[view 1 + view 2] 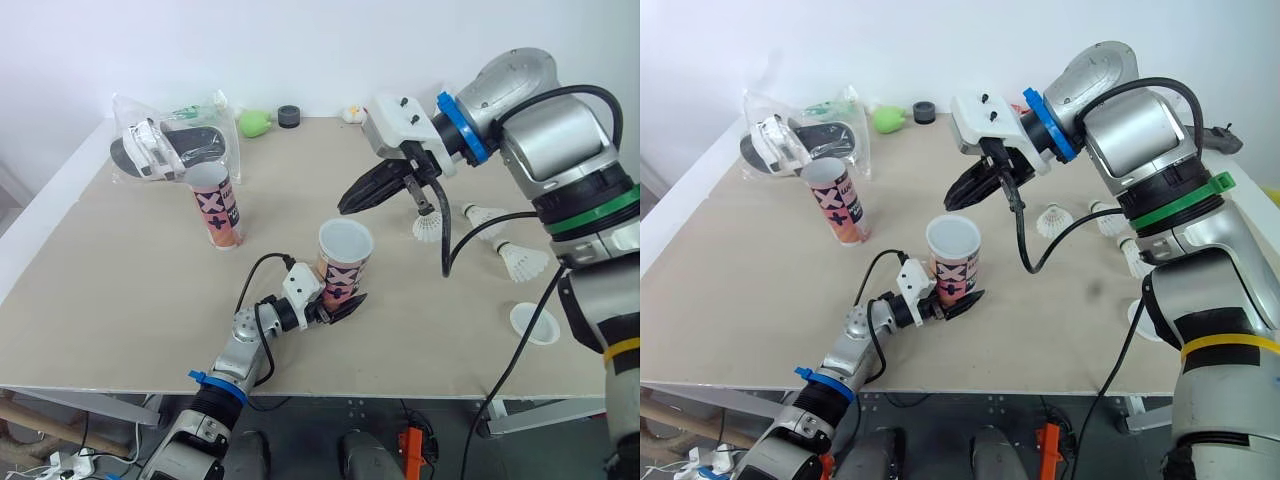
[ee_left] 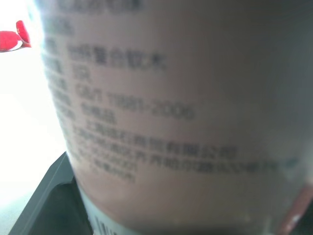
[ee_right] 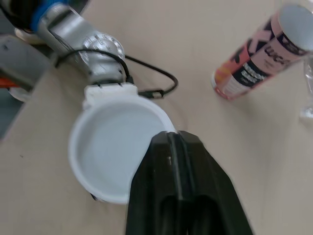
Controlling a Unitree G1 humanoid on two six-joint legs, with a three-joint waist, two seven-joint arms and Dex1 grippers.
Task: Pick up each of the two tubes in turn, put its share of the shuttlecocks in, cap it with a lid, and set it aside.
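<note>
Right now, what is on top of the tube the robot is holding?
A white lid caps the tube in the left gripper; the shut right gripper hangs above it. The tube's contents are hidden.

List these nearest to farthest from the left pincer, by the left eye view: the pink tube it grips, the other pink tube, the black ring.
1. Pink printed cardboard tube, gripped in the left pincer, mid-table.
2. Second pink tube, upright, back left.
3. Small black ring, at the table's far edge.
</note>
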